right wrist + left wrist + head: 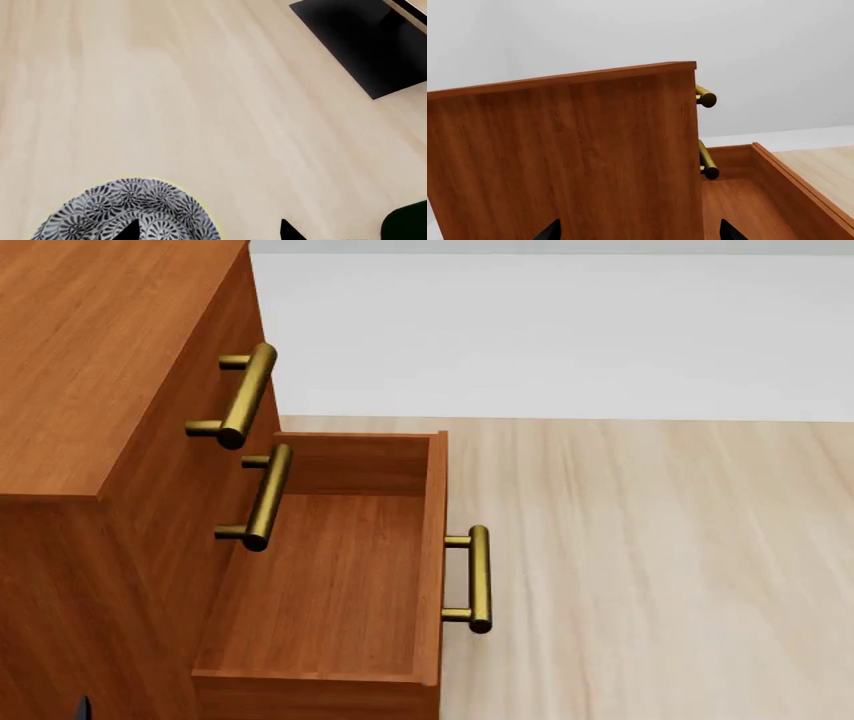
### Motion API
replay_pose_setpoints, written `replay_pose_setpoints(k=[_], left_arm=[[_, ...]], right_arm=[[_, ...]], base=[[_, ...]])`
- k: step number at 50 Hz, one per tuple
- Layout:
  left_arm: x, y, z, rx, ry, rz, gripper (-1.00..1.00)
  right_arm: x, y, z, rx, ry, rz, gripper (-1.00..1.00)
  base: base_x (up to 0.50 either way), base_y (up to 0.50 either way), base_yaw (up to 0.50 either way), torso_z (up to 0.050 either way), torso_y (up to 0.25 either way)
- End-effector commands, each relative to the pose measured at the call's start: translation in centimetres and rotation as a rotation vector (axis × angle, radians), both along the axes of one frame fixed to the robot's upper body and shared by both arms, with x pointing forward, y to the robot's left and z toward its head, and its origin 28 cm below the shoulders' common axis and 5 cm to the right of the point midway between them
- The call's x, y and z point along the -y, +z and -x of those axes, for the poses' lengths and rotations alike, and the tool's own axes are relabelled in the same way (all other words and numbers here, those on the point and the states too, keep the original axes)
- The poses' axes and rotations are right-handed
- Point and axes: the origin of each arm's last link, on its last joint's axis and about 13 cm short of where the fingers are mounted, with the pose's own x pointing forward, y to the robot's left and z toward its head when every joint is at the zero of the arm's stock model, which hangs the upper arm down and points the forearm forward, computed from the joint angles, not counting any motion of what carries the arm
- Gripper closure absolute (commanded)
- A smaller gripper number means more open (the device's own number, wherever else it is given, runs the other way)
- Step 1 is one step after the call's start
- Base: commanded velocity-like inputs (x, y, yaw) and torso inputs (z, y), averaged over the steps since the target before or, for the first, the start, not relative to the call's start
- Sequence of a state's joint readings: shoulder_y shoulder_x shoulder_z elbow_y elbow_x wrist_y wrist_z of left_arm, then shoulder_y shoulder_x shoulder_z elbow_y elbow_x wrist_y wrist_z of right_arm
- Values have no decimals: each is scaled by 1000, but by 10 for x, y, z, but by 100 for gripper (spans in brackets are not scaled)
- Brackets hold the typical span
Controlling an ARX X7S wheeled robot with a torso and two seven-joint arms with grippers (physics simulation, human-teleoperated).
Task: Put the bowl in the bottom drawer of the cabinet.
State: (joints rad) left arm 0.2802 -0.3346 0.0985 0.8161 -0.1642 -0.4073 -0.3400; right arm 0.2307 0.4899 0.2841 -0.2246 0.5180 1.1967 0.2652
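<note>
The bowl (127, 210), black-and-white patterned with a thin yellowish rim, rests on the pale wood surface in the right wrist view. My right gripper (210, 231) is open above it, with one fingertip (130, 230) over the bowl and the other over bare wood beside the rim. The cabinet (94, 370) stands at the left of the head view. Its bottom drawer (320, 570) is pulled out, with nothing inside. My left gripper (640, 234) is open close to the cabinet's side panel (574, 155), holding nothing. The bowl and the right gripper are out of the head view.
Brass bar handles (247, 395) stick out from the two upper drawer fronts, and one more (477, 578) from the open drawer's front. A black base (360, 40) lies beyond the bowl. A dark green object (407, 222) shows at the edge of the right wrist view.
</note>
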Motion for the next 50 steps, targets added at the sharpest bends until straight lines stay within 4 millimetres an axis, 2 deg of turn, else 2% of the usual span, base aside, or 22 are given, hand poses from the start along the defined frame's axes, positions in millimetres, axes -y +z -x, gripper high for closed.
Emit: replay_pose_setpoints(k=[1, 24, 34, 35, 45, 50], left_arm=[[0, 0, 0, -2, 1, 0, -100], [0, 0, 0, -1, 5, -1, -100], [0, 0, 0, -2, 7, 2, -100], [0, 0, 0, -2, 8, 0, -100], [0, -1, 0, -1, 7, 3, -100], [-1, 0, 0, 1, 8, 2, -100]], right_arm=[[4, -15, -9, -46, -5, -8, -100], [8, -54, -10, -127, -3, -54, -100], [9, -62, -10, -139, -3, -72, -100], [9, -62, -10, -139, -3, -73, 100], [-4, -51, -12, -100, 61, -163, 100], [-13, -34, -18, -16, 91, -257, 100]], base=[[0, 0, 0, 0, 0], [0, 0, 0, 0, 0], [3, 0, 2, 0, 0], [15, 0, 4, 0, 0], [5, -1, 5, 0, 0], [5, 0, 4, 0, 0]])
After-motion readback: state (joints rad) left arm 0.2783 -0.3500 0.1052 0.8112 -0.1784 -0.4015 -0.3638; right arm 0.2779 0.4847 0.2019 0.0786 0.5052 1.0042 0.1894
